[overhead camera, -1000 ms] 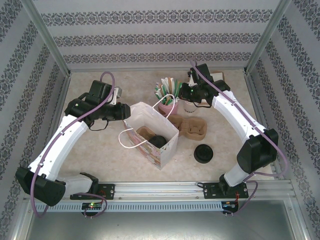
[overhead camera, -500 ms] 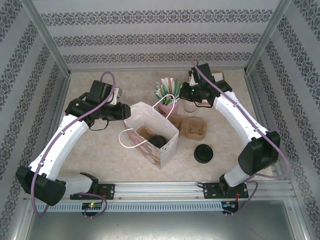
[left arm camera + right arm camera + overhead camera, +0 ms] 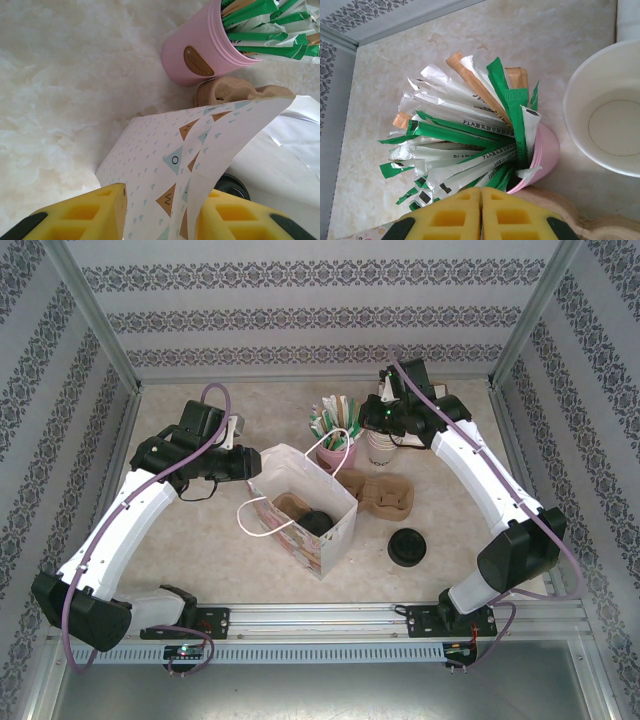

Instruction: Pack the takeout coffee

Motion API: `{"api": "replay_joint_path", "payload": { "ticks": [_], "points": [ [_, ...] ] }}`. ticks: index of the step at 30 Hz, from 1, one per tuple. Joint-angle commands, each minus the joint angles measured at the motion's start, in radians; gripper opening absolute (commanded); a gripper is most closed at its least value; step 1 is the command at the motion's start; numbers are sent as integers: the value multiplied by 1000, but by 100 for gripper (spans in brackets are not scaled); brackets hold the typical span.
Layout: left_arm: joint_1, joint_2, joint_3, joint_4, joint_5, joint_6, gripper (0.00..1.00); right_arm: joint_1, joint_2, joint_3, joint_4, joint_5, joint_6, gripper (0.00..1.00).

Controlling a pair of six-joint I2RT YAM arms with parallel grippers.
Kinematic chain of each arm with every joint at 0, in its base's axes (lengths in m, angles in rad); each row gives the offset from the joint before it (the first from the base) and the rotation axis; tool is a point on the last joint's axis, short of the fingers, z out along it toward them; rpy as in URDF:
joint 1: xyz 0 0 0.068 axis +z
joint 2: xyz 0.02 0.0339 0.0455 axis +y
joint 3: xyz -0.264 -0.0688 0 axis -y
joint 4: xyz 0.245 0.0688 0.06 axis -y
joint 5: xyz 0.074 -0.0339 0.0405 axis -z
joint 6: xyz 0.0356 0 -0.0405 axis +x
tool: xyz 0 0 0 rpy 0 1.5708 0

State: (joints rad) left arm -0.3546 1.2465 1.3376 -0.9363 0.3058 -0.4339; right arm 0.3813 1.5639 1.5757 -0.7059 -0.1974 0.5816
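Inside the bag [image 3: 330,540] whose rim is between open left fingers [image 3: 112,210] sits the takeout coffee [image 3: 318,523].

— What is seen inside the bag [image 3: 335,540]?
— The coffee [image 3: 317,523] is seen there, black lid up, beside a brown tray [image 3: 290,505].
— Where are the grippers placed?
— The left gripper [image 3: 250,466] is set at the bag's far left rim. The right gripper [image 3: 375,422] is held over the cup stack [image 3: 380,448], beside the pink cup [image 3: 335,454]. A carrier [image 3: 385,496] and a lid are laid right of the bag.
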Motion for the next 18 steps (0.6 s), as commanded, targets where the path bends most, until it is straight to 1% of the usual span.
{"api": "replay_joint_path", "payload": {
  "ticks": [1, 5, 10, 16, 18],
  "points": [
    [-14, -7, -9, -10, 0, 3, 38, -12, -7, 25, -1, -18, 14, 14],
    [-14, -10, -11, -9, -1, 4, 38, -11, 10, 25, 16, -25, 27, 19],
    [-14, -11, -9, -10, -3, 4, 38, -12, 29, 45, 23, -27, 28, 18],
    [-14, -8, -8, -11, -5, 7, 38, -18, 30, 55, -13, 78, -31, 24],
    [-14, -7, -6, -13, -7, 9, 38, -32, 37, 49, -15, 90, -50, 26]
  ]
}}
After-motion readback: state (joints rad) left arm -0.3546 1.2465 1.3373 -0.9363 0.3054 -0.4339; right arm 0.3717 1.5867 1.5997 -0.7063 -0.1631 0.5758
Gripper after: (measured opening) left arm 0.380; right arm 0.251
